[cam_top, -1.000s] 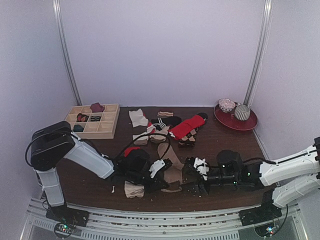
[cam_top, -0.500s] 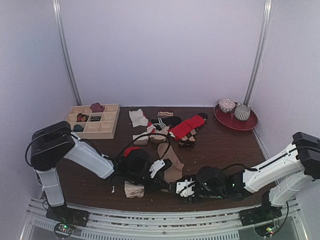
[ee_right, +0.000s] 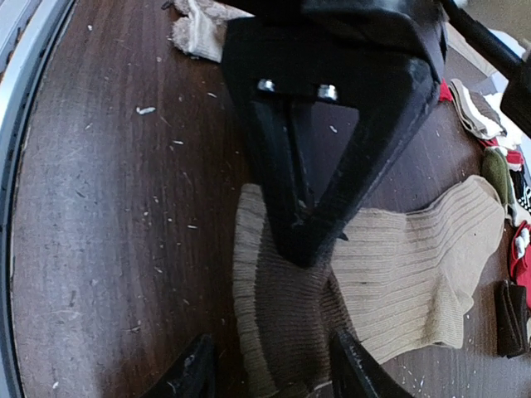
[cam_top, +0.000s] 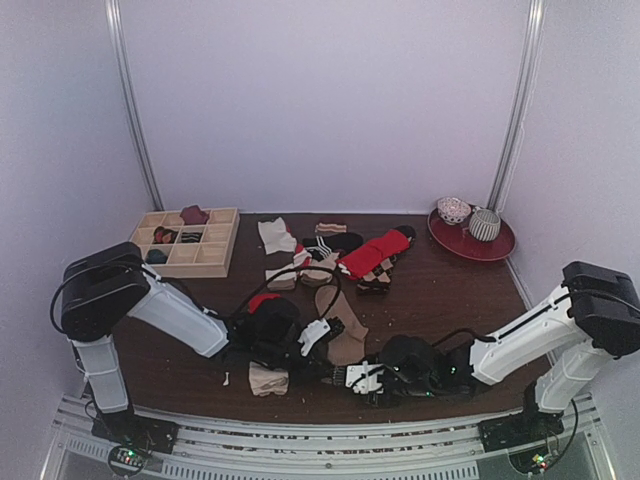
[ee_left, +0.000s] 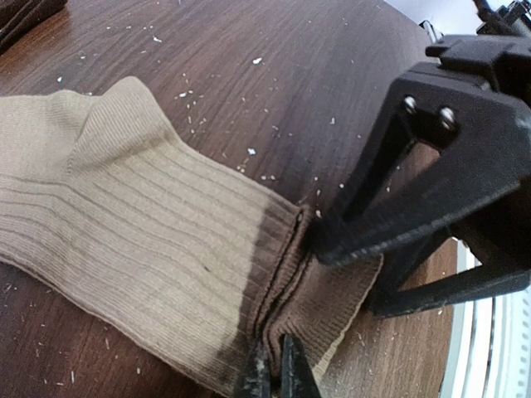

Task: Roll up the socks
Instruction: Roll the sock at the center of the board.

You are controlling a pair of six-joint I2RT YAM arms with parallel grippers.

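Note:
The light tan ribbed sock [ee_left: 149, 232] lies flat near the table's front, its cuff end folded over. My left gripper [ee_left: 274, 377] is shut, pinching a ridge of that cuff. In the top view it sits at the sock's [cam_top: 347, 335] near end, with the left gripper [cam_top: 333, 362] reaching in from the left. My right gripper [ee_right: 278, 377] is open, one finger on each side of the same cuff [ee_right: 290, 332], facing the left gripper [ee_right: 305, 249]. A red sock patch [cam_top: 262, 299] shows beside the left arm, mostly hidden. A cream fabric piece [cam_top: 268, 379] lies near the front edge.
A wooden compartment box [cam_top: 215, 262] with rolled socks stands at the back left. A red plate [cam_top: 500, 248] with a bowl and a cup is at the back right. Other socks are heaped at the back centre [cam_top: 335, 245], including a red one on a checked one [cam_top: 372, 255].
My right gripper has travelled left along the front edge to the tan sock's cuff, and its jaws have narrowed. The left gripper has kept its hold and place.

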